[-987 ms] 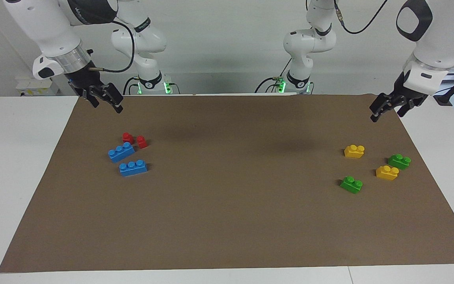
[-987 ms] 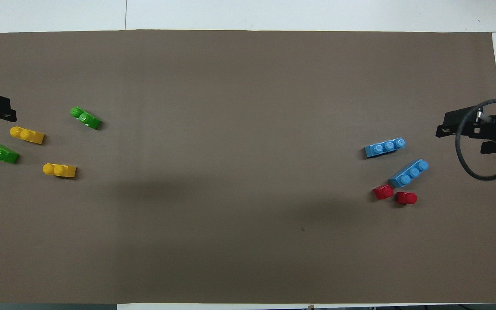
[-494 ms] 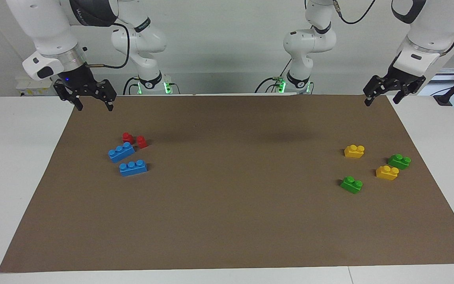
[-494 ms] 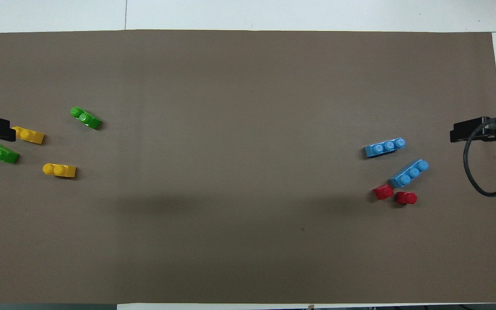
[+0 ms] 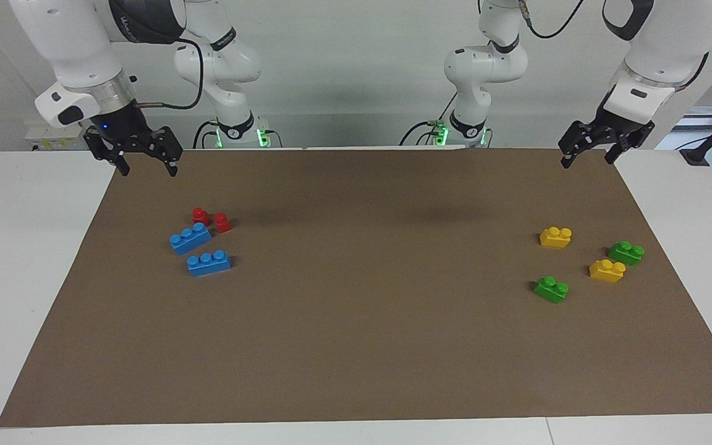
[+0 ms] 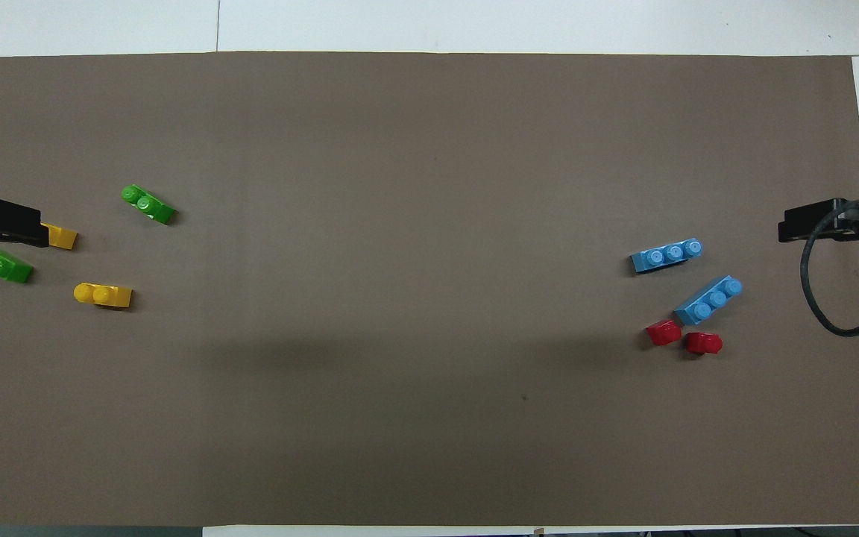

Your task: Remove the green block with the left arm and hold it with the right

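The bench (image 5: 34, 259) carries a brown mat (image 5: 356, 346). The left tool (image 5: 586, 154) hangs, fingers apart and empty, over the middle of the mat's edge at the left arm's end. The right tool (image 5: 146, 161) hangs likewise spread over the middle of the edge at the right arm's end. The green block (image 5: 551, 289) lies on the mat toward the left arm's edge, farther from the robots than the darker green brick (image 5: 626, 253).

Two green bricks (image 5: 551, 289), two yellow (image 5: 555, 237), two blue (image 5: 208, 262), two red (image 5: 200, 216).
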Robot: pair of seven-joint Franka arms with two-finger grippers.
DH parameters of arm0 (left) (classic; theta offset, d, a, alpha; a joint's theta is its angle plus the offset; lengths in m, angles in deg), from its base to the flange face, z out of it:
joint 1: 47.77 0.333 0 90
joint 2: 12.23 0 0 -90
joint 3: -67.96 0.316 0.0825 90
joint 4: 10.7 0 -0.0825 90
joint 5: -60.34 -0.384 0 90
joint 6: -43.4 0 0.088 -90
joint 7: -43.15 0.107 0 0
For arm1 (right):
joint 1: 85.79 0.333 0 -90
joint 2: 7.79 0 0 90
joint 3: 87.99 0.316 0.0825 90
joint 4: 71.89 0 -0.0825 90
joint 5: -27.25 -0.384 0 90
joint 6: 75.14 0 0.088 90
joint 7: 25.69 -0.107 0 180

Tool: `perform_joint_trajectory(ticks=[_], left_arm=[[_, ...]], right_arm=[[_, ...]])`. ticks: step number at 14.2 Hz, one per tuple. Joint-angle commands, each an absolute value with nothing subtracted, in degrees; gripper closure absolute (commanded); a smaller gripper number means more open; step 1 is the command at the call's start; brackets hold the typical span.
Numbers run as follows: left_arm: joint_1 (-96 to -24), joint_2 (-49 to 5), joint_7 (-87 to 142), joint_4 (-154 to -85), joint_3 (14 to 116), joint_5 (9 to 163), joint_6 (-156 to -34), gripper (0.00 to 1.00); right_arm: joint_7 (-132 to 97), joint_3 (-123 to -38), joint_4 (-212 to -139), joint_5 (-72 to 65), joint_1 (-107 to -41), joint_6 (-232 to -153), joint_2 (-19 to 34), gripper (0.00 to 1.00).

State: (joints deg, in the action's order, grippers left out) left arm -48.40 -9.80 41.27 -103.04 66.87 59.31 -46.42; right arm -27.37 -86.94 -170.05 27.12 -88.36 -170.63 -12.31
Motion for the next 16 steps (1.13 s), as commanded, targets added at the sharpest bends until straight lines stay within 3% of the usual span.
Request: perform_joint_trajectory(ticks=[1, 16], left_arm=[[-49.7, -6.5, 40.2, -108.1, 67.2, 59.3, -49.1, 0.0], [-49.5, -6.5, 39.3, -108.1, 67.3, 61.2, -49.2, 0.0]], right_arm=[[-26.6, -86.7, -169.4, 27.6, -89.0, -169.2, -11.2, 0.0], [-28.0, -86.7, -168.6, 27.3, -88.9, -167.0, -10.7, 0.0]])
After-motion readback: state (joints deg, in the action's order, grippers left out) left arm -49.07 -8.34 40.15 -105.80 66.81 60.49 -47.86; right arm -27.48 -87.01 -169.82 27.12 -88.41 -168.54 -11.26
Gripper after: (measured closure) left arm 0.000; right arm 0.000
